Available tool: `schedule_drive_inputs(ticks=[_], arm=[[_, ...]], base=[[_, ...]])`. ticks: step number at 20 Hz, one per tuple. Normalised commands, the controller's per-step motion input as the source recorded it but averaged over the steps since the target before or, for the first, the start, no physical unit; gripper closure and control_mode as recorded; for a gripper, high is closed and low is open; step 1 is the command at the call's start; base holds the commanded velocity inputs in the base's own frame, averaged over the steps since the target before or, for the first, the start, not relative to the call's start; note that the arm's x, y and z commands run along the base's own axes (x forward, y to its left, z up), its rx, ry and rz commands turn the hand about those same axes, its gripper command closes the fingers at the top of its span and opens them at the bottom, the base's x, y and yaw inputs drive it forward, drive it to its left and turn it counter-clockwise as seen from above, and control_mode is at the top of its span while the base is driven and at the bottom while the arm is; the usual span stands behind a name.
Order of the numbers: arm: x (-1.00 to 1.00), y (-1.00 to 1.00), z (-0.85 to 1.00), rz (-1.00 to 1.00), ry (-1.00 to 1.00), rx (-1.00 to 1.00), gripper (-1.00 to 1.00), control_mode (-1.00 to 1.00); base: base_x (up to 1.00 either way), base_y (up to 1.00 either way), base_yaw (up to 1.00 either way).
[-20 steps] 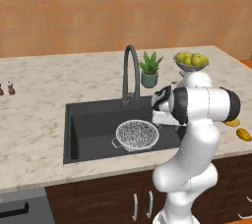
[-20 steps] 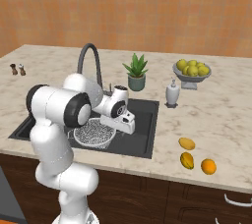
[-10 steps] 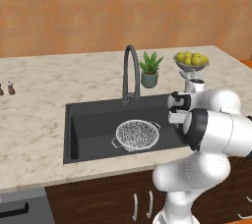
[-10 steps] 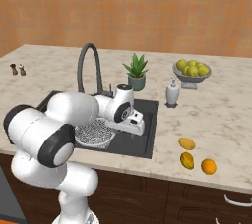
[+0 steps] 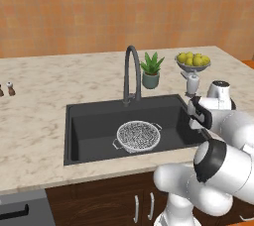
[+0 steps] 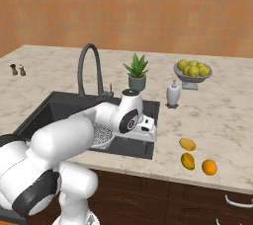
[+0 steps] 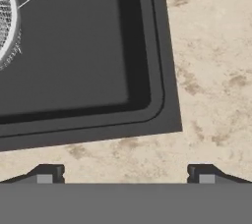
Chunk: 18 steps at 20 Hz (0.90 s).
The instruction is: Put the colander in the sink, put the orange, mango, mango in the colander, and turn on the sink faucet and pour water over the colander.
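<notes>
The speckled mesh colander (image 5: 139, 136) rests on the floor of the black sink (image 5: 92, 128), below and in front of the dark gooseneck sink faucet (image 5: 130, 71). No water runs. My gripper (image 7: 125, 174) hovers over the sink's front right corner (image 7: 162, 115), open and holding nothing, with the colander's rim (image 7: 6, 26) at the far left of the hand view. From the left base camera the gripper (image 5: 199, 114) sits above the sink's right edge. The orange (image 6: 209, 167) and two mangos (image 6: 187, 144) (image 6: 188, 161) lie on the counter to the right of the sink, well apart from the gripper.
A potted plant (image 5: 151, 71) stands behind the sink, a white soap dispenser (image 5: 192, 82) to its right, and a bowl of yellow-green fruits (image 5: 193, 60) beyond that. Two small shakers (image 5: 9, 88) stand far left. The counter's front edge runs just below the fruits.
The arm has swung right, from above the colander to the sink's right front corner. The jaws stayed open. The colander has not moved.
</notes>
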Motion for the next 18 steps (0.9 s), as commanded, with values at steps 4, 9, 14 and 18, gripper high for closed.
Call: schedule_drive_inputs(ticks=[4, 9, 14, 18], arm=[[-0.23, -0.59, 0.16, 0.00, 0.00, -0.04, -1.00, -1.00], [0.00, -0.59, 0.08, -0.05, 0.03, -0.01, -1.00, -1.00], [0.00, -0.55, 0.23, 0.00, 0.07, -0.04, -1.00, -1.00], [-0.07, -0.53, 0.27, 0.01, 0.09, 0.00, -1.00, -1.00]], base=[[0.00, 0.00, 0.00], [0.00, 0.00, 0.00], [0.00, 0.00, 0.00], [0.00, 0.00, 0.00]])
